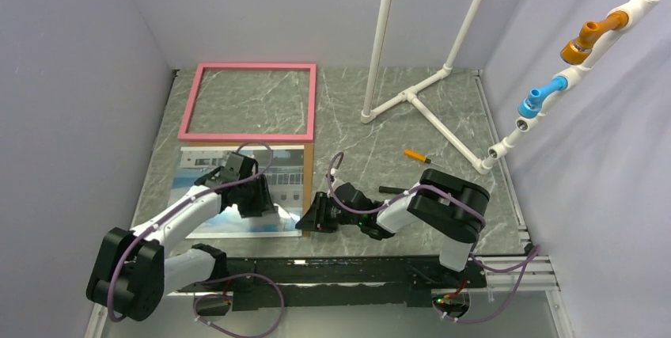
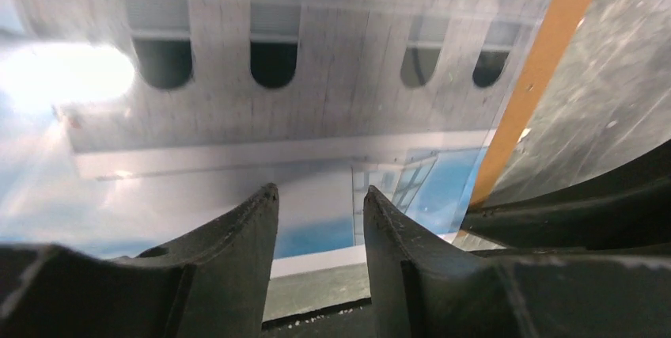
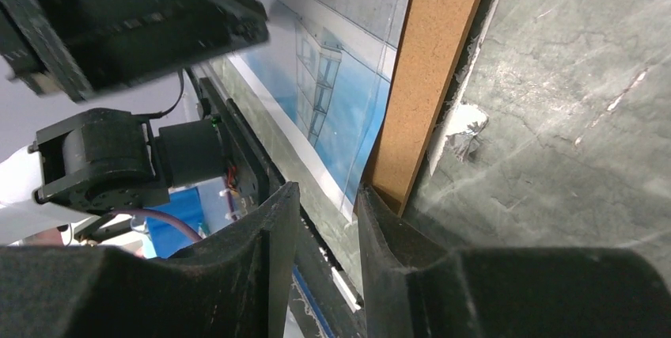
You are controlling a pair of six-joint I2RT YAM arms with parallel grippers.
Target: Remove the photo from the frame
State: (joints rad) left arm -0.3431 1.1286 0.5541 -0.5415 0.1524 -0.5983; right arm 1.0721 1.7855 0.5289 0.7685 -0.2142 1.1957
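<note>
Nearest, the right gripper (image 3: 328, 187) sits at the near right corner of the brown backing board (image 3: 427, 61), fingers narrowly apart. I cannot tell if they pinch it; likely it is there to steady the board. The left gripper (image 2: 320, 191), part-open and empty, hovers over the photo (image 1: 198, 168), which lies on that board. Beyond, the pink frame (image 1: 247, 137) lies empty.

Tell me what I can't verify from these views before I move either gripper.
- Left wrist view: glare washes out the photo's left part; whether the left gripper touches it is unclear.
- Top view: the left gripper's fingertips, hidden under its own wrist.
- Right wrist view: whether the right gripper pinches the backing board's corner; its fingers cover the contact.
- Top view: dark item near the screwdriver, too small to name.
</note>
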